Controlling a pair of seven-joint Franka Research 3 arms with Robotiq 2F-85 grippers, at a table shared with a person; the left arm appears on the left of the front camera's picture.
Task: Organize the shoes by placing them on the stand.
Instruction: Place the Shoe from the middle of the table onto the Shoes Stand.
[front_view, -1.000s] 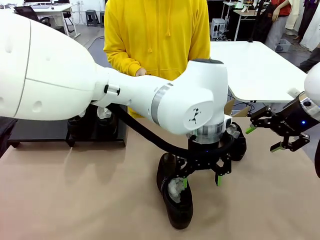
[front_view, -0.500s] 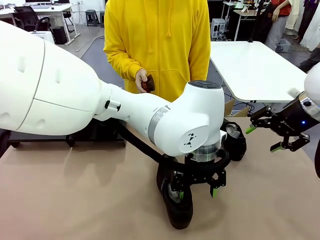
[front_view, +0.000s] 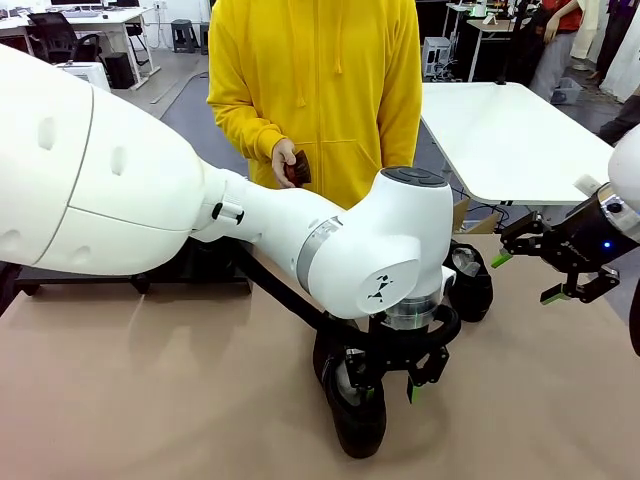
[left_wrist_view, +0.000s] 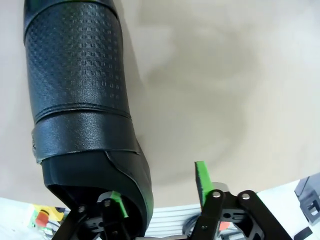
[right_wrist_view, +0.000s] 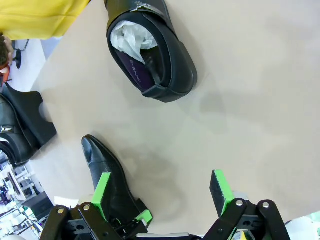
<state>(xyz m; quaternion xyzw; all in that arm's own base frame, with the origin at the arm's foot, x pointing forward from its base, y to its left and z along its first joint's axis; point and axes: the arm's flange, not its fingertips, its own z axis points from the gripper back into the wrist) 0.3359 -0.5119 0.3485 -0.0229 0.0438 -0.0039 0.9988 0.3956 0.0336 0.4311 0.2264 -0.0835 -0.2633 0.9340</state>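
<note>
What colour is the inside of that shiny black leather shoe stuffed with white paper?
Purple insole, in the glossy black leather shoe; clearest in the right wrist view.

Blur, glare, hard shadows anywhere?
Front view: sharp, soft shadow under the white left arm on the tan tabletop. Left wrist view: textured black leather shoe crisp, diffuse shadows beside it. Right wrist view: mild sheen on the glossy black paper-stuffed shoe, no blur.

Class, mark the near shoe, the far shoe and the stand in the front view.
Near shoe (front_view: 360, 428): front view, toe.
Far shoe (front_view: 475, 295): front view, side wall.
Stand (front_view: 90, 280): front view, front edge.
</note>
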